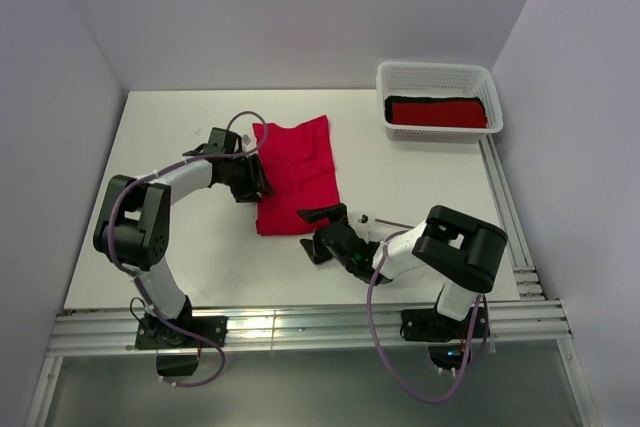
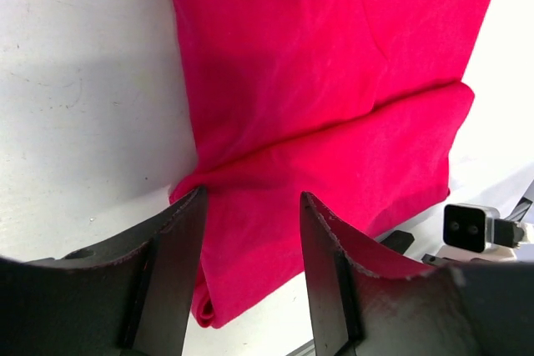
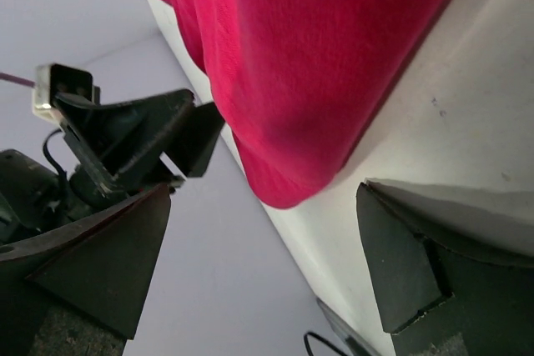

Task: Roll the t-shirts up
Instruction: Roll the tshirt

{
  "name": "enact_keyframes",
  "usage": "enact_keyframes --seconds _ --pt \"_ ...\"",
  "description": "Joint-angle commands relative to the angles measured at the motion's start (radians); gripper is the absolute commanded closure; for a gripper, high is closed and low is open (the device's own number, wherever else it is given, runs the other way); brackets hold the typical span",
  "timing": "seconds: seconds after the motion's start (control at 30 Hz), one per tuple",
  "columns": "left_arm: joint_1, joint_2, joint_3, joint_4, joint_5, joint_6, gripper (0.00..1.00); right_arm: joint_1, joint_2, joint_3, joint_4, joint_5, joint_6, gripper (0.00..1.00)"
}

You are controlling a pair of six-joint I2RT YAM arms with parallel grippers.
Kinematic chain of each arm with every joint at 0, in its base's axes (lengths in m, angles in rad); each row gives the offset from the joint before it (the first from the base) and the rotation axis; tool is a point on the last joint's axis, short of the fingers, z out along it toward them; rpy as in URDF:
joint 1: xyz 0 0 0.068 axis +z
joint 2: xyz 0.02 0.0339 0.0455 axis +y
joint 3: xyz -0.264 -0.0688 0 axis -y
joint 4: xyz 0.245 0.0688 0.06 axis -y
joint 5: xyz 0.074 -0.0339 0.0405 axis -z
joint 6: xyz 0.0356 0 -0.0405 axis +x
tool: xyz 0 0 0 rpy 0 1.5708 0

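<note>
A red t-shirt (image 1: 297, 172) lies folded into a long strip on the white table (image 1: 180, 137), with its near end doubled over. My left gripper (image 1: 256, 183) is open at the shirt's left edge. In the left wrist view its jaws (image 2: 250, 231) straddle the folded near-left edge of the shirt (image 2: 334, 81) without gripping it. My right gripper (image 1: 313, 234) is open and low at the shirt's near right corner. In the right wrist view the corner (image 3: 284, 81) hangs just ahead of the open gripper (image 3: 263, 239), not touching it. A second red t-shirt (image 1: 437, 113) lies rolled in the basket.
A white lattice basket (image 1: 432, 68) stands at the back right, with a black cloth (image 1: 402, 100) under the rolled shirt. A metal rail (image 1: 510, 217) runs along the table's right edge and another along the front. Grey walls close in the back and sides.
</note>
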Motion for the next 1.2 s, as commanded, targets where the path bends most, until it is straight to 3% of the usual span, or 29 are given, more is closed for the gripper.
enact_keyframes --seconds 0.0,0.1,0.4,0.43,0.5,0.53,0.6,0.63,0.7,0.83,0.93,1.17 --pt "-0.003 0.002 0.010 0.027 0.013 0.014 0.46 0.007 0.031 0.019 -0.150 0.121 0.108 0.01" --pt "-0.003 -0.005 -0.002 0.026 0.013 0.015 0.46 0.005 0.055 0.015 -0.114 0.118 0.128 0.06" --pt "-0.012 -0.027 -0.025 0.018 0.016 0.014 0.47 -0.009 0.014 0.022 -0.203 0.140 0.102 0.39" --pt "-0.017 -0.030 -0.027 0.017 0.015 0.014 0.47 -0.012 0.008 0.024 -0.229 0.141 0.097 0.50" --pt "-0.022 -0.042 -0.028 0.012 0.010 0.015 0.47 -0.016 -0.004 0.016 -0.239 0.138 0.094 0.61" --pt "-0.022 -0.048 -0.028 0.003 0.011 0.016 0.47 -0.021 -0.007 0.012 -0.233 0.137 0.092 0.71" --pt "-0.022 -0.064 -0.028 -0.006 0.001 0.017 0.46 -0.022 -0.009 0.004 -0.225 0.132 0.092 0.76" --pt "-0.022 -0.082 -0.027 -0.023 -0.005 0.016 0.45 -0.021 -0.007 0.002 -0.226 0.129 0.094 0.88" --pt "-0.022 -0.117 -0.022 -0.046 -0.030 0.017 0.44 -0.022 -0.012 0.001 -0.235 0.115 0.097 1.00" --pt "-0.015 -0.185 -0.018 -0.098 -0.047 0.009 0.40 -0.021 -0.050 -0.022 -0.274 0.083 0.134 1.00" --pt "-0.008 -0.237 -0.039 -0.123 -0.030 -0.001 0.39 0.004 -0.122 -0.027 -0.404 0.081 0.166 1.00" --pt "-0.038 -0.416 -0.244 -0.083 0.025 -0.078 0.38 0.073 -0.297 -0.003 -0.704 0.020 0.214 1.00"
